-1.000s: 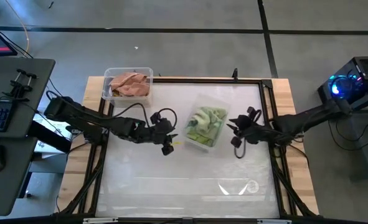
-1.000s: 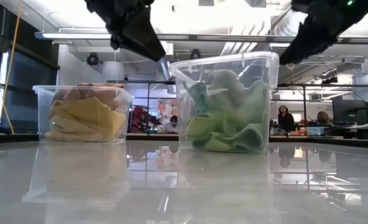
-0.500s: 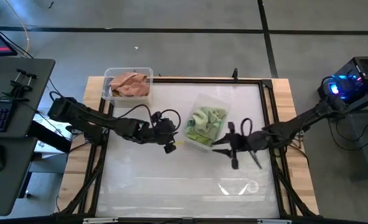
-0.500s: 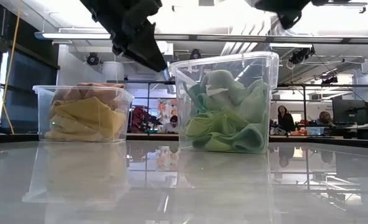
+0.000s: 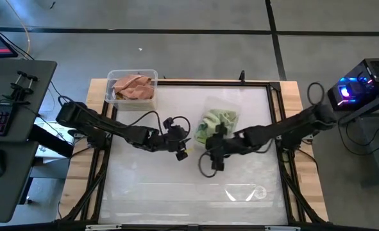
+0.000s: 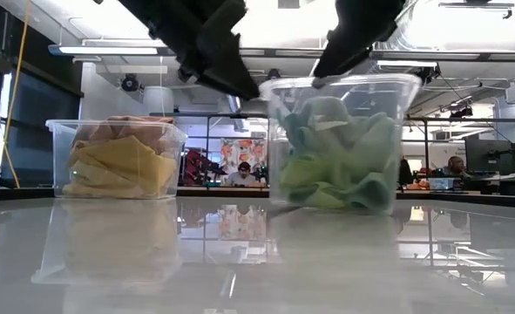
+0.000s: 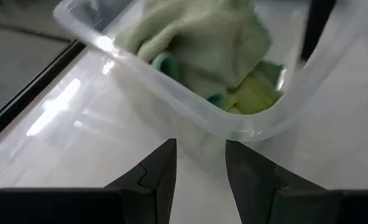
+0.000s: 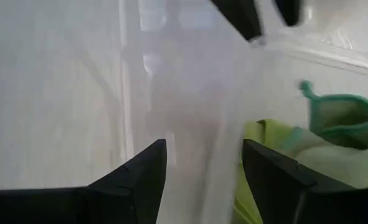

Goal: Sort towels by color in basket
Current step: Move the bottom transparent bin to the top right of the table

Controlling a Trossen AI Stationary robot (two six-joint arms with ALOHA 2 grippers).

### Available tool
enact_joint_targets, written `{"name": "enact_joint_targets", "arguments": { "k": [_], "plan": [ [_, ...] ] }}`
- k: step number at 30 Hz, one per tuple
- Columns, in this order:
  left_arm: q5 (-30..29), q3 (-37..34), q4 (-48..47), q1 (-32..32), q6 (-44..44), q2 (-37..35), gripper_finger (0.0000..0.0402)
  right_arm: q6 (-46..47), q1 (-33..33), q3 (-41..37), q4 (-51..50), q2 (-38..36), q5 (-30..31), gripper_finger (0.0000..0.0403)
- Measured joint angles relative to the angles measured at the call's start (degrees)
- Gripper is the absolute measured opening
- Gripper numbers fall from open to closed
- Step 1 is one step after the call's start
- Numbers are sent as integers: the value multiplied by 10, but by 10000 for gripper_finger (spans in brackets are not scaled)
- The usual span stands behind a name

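Your right gripper [image 5: 213, 149] swung across to the green towels' bin [image 5: 216, 126], fingers apart astride its wall, nudging it; left gripper [image 5: 181, 142] waited open beside it.

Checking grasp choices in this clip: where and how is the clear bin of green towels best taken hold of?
Probably by the thin upright rim of the clear bin, one finger inside, one outside, from its near side, where the right claw straddles the wall. The green towels fill the middle.

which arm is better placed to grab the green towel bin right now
Right, probably. The right gripper is open right at the rim of the green towel bin, its wall between the fingers. The left gripper, also open, is beside the bin, just short of it.
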Motion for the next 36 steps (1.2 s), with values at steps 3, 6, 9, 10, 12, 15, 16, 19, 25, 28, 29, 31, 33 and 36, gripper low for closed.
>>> {"name": "enact_joint_targets", "arguments": {
  "k": [3,6,9,10,12,15,16,19,25,28,29,31,33,36],
  "plan": [
    [6,0,32,-4,21,6,124,8,0,48,-65,42,0,204],
    [7,1,43,-9,21,5,124,24,-3,79,-129,69,6,195],
    [5,0,40,-18,25,2,124,26,-3,90,-168,76,7,164],
    [3,1,41,-21,27,1,124,25,-3,90,-184,75,7,150],
    [-1,1,37,-27,28,1,124,27,-3,90,-213,71,7,116],
    [-10,1,26,-36,27,1,124,30,-4,90,-287,65,13,60],
    [-14,1,20,-38,26,1,124,29,-6,90,-311,63,22,42],
    [-26,1,5,-48,20,1,124,16,-12,89,-385,58,59,21],
    [-46,0,-12,-64,15,1,124,-30,-57,74,-448,5,60,52],
    [-54,0,-14,-72,15,1,124,-65,-93,37,-445,-49,51,49],
    [-57,0,-15,-74,15,1,124,-78,-107,22,-444,-69,45,44],
    [-62,0,-15,-77,15,1,124,-107,-134,-6,-435,-110,31,32],
    [-63,0,-15,-77,15,1,124,-142,-161,-30,-428,-146,19,25],
    [-63,0,-14,-77,15,1,124,-181,-198,-54,-414,-186,3,27]
  ]
}}
